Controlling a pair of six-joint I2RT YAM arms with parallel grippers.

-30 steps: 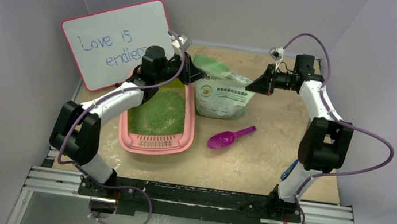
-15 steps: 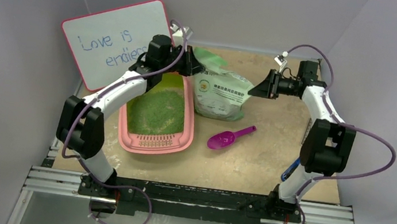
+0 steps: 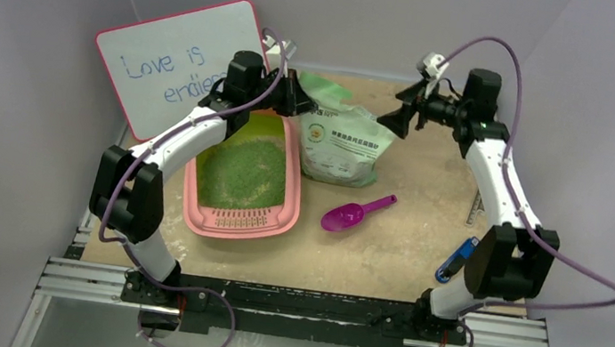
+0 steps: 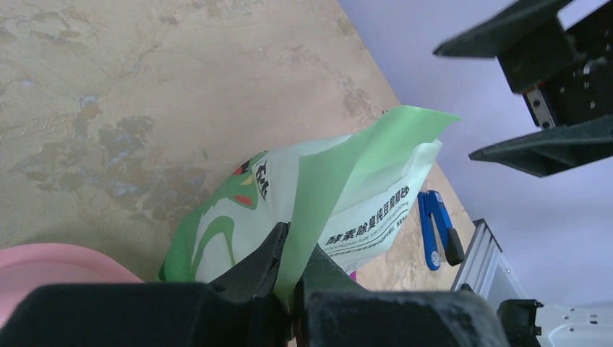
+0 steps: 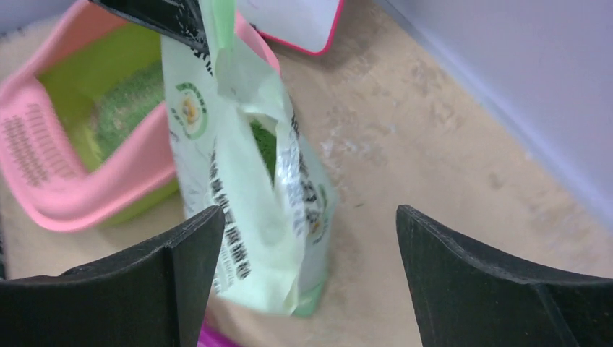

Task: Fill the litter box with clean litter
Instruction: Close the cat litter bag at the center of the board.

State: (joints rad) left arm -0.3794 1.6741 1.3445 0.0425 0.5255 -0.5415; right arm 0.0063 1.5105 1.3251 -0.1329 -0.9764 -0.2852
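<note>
The pink litter box (image 3: 236, 226) lies left of centre, with green clean litter (image 3: 246, 171) spread over its floor. It also shows in the right wrist view as a pink tray (image 5: 45, 204) holding the green granules (image 5: 124, 108). A pale green printed bag (image 3: 341, 147) stands beside the box. My left gripper (image 3: 296, 100) is shut on the bag's top flap (image 4: 340, 170), pinched between the fingers (image 4: 253, 271). My right gripper (image 3: 391, 114) hovers open just right of the bag top, touching nothing. From its wrist the bag (image 5: 246, 195) gapes open below.
A purple scoop (image 3: 354, 214) lies on the table in front of the bag. A whiteboard (image 3: 177, 62) leans at the back left. A blue tool (image 3: 455, 258) lies near the right arm's base. Grey walls close in the back and both sides.
My right gripper has gone from shut to wide open and drawn back and up from the bag's right corner. My left gripper stayed almost in place, still gripping the flap.
</note>
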